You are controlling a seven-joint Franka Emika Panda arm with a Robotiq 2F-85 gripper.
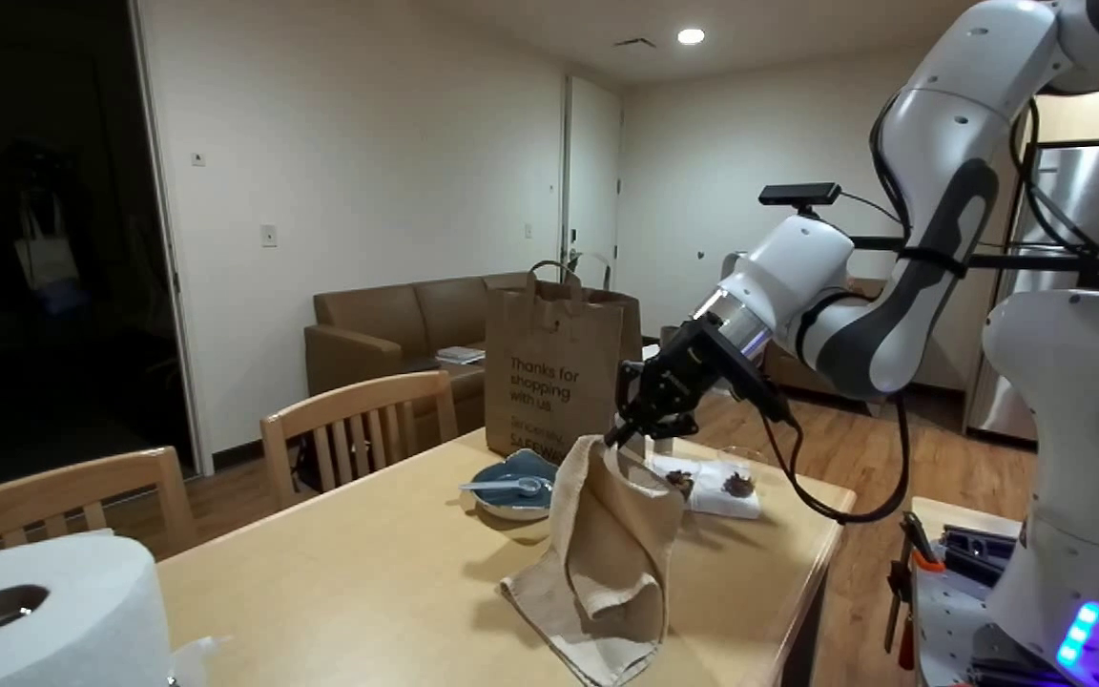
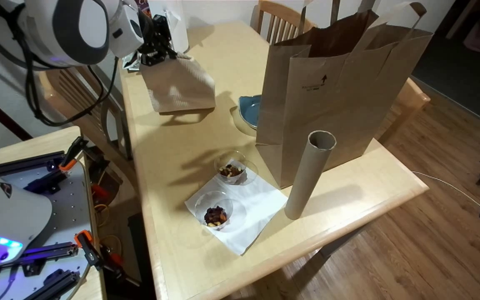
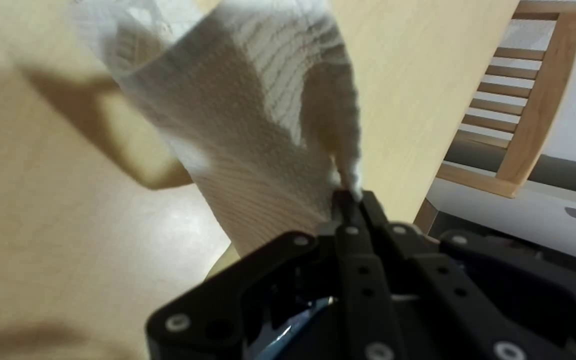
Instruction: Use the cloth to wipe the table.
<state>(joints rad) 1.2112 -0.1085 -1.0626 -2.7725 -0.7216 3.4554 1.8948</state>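
Nearest the lens in the wrist view, the black gripper (image 3: 356,200) pinches an edge of the beige cloth (image 3: 238,120), its jaws tight together. The cloth hangs draped from there over the wooden table (image 2: 173,254); its lower part touches the wood. Near it, a blue bowl (image 1: 507,502) sits with a spoon (image 1: 492,486) lying across it. Near the bowl, a brown paper bag (image 2: 331,104) stands upright, a cardboard tube (image 2: 308,175) close beside it. Two clear cups (image 2: 225,206) of dark, mixed bits (image 2: 216,216) rest on a white napkin (image 2: 261,200). Farther out are a white paper roll (image 1: 63,620), wooden chairs (image 1: 359,399) along the table and a brown sofa (image 1: 359,348).
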